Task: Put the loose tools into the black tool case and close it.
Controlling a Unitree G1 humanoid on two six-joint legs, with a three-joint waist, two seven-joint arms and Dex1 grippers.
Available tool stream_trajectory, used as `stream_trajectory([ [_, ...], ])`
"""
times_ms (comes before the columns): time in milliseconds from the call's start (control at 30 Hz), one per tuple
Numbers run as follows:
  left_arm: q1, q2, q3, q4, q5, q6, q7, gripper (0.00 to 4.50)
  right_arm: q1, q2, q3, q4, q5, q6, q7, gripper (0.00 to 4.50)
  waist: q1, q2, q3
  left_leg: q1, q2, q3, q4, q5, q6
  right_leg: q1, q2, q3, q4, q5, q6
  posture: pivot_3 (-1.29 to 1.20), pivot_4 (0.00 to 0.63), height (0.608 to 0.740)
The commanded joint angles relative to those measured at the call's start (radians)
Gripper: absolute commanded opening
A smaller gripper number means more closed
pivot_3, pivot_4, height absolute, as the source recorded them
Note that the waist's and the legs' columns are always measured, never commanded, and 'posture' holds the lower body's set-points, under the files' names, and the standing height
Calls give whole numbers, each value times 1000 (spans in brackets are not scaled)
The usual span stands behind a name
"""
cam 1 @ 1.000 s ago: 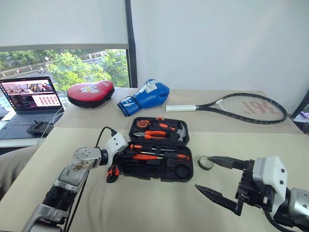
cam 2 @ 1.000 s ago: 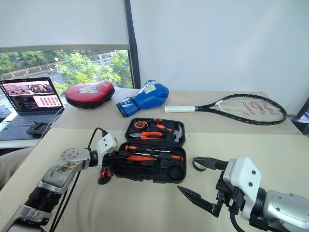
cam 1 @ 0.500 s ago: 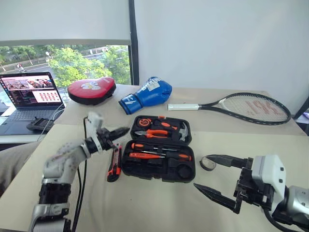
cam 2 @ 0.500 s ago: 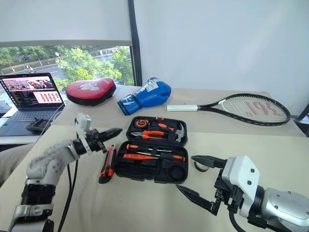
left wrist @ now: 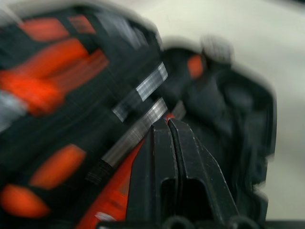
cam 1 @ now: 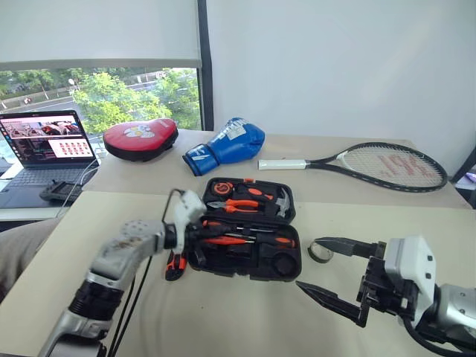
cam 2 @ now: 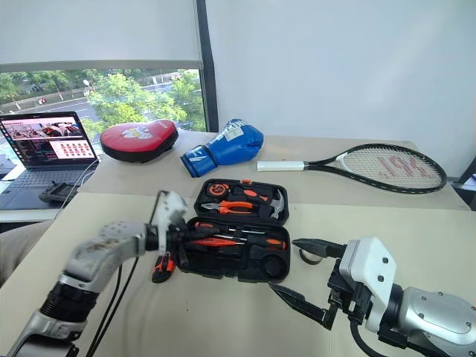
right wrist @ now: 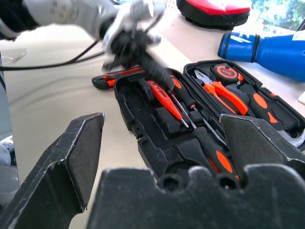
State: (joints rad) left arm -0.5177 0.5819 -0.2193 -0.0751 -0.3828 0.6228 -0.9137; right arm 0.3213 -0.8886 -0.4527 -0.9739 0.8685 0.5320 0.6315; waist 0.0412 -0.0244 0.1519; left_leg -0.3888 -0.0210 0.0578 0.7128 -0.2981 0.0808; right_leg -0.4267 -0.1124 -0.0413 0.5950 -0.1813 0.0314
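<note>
Left eye view: closed left pincer [cam 1: 199,231] over open black tool case [cam 1: 249,227].

Beige table [cam 1: 223,320]: open black tool case [cam 1: 249,227] at centre, orange-black utility knife [cam 1: 175,264] just beside its left edge, small grey tape roll [cam 1: 318,251] near its right. Far side: red pad [cam 1: 140,139], blue boxing glove [cam 1: 225,146], tennis racket [cam 1: 372,163]. Laptop [cam 1: 46,147] at the far left.

Beige table [cam 1: 223,320] near, a second table [cam 1: 349,186] beyond it. White wall [cam 1: 335,67] at far right. Window [cam 1: 104,100] far left, white blind [cam 1: 97,33] half down; daylight, green trees outside.
</note>
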Motion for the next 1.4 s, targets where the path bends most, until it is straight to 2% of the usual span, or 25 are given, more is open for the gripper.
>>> stream_trajectory([
  [33, -76, -26, -20, -3, 33, -22, -7, 80, 10, 8, -37, -35, 8, -6, -8, 4500, 1, 0, 0, 0, 0, 0, 0, 0, 0, 0, 0, 0, 0, 0, 0, 0, 150, 740],
  [233, -94, -91, -52, 40, 67, -29, -4, 80, 20, 11, -35, -47, 4, -7, -21, 4500, -3, 0, 0, 0, -1, 0, 0, 0, 1, 1, 0, 0, 0, 0, 0, 0, 150, 740],
  [500, -103, -119, -101, 117, 142, -49, -5, 80, 35, 14, -42, -56, 4, -10, -29, 4500, -2, 0, 0, 0, -1, 0, 1, -2, 3, 1, 1, -1, 0, 0, 1, 0, 150, 740],
  [533, -104, -118, -107, 123, 149, -53, -12, 80, 34, 13, -41, -55, 4, -10, -30, 4500, -1, 0, 0, 0, -1, 0, 1, -5, 9, 1, 2, -2, 0, 0, 1, 0, 150, 740],
  [867, -49, -77, -93, 163, 192, -102, -27, 80, 52, 15, -62, -60, 9, -8, -27, 4500, -2, 0, 0, 1, 0, 0, 2, -4, 7, 1, 1, -2, 1, 0, 1, 0, 150, 740],
  [1167, 38, 0, -92, 272, 288, -293, -22, 80, 61, 13, -70, -64, 15, -9, -24, 4500, -3, 6, -5, 6, 1, 0, 1, -4, 7, 5, -2, 0, 1, 0, 0, 0, 150, 740],
  [1300, 59, 18, -68, 283, 292, -317, -25, 80, 57, 10, -72, -60, 18, -8, -19, 4500, -5, 8, -10, 8, 2, 0, 1, -4, 7, 6, -2, 0, 1, 0, 0, 0, 150, 740],
  [1400, 69, -5, -26, 279, 250, -344, -26, 80, 44, 6, -58, -52, 15, -9, -16, 4500, -7, 10, -11, 10, 3, 1, 0, -4, 7, 6, -2, 0, 1, 1, -1, 0, 150, 740],
])
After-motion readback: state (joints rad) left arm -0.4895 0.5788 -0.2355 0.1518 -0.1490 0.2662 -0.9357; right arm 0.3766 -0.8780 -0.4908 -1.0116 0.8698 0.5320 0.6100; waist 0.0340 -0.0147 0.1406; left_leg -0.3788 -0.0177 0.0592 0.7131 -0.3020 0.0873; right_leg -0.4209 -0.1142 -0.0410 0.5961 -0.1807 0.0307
